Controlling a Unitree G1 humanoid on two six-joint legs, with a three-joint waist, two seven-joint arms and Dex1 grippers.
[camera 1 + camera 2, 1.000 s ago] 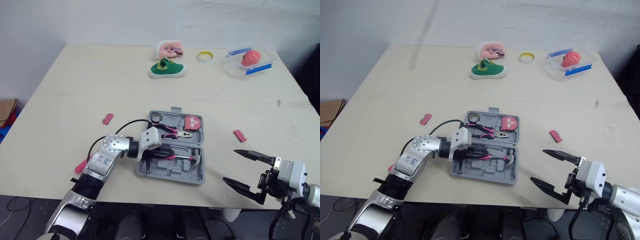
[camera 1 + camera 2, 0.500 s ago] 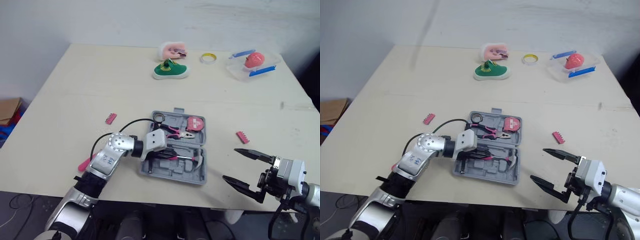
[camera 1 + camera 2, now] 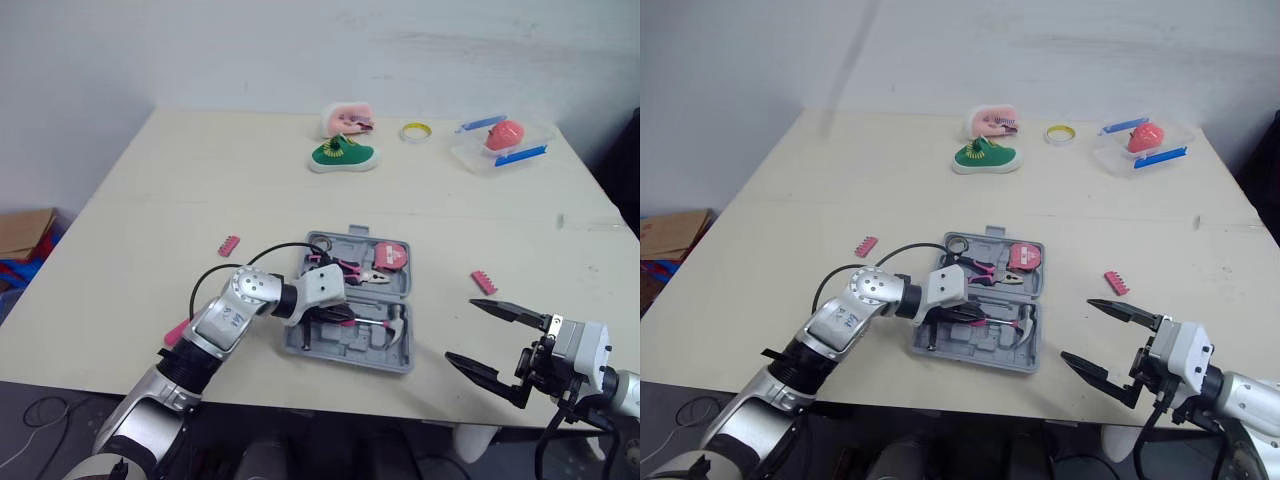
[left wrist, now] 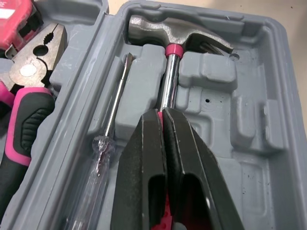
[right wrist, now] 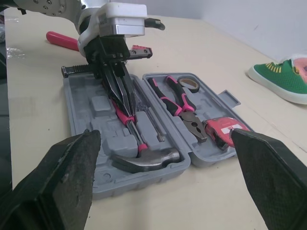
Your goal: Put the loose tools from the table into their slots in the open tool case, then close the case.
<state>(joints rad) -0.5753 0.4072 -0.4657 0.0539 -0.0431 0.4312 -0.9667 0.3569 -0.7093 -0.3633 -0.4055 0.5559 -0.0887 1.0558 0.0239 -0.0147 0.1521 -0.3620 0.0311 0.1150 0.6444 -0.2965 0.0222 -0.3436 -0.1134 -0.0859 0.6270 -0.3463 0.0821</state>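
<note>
We see the hammer [image 3: 392, 323] lying in the near half of the open tool case [image 3: 340, 353], which sits on the table [image 3: 150, 220] near its front edge. The hammer's long axis runs along the length of that half. Its steel head points to the robot's right and its shaft runs back toward the left. In the left wrist view the head [image 4: 177, 33] sits in its moulded recess, with a screwdriver [image 4: 112, 124] lying parallel just beside the shaft.

The left gripper [image 4: 160, 112] is shut over the hammer, not gripping it. Its two black fingers are pressed almost together over the shaft where the pink grip begins — pink shows between them. The fingers lie along the hammer, pointing toward its head. The left arm comes in from the near left, elbow bent and wrist turned toward the right, low over the case.

The right gripper [image 3: 460, 330] is spread wide and holds nothing — it hangs off the table's near right edge, its fingers pointing left toward the case.

In the far half of the case lie the pliers [image 3: 355, 272] and a tape measure [image 3: 390, 255].
</note>
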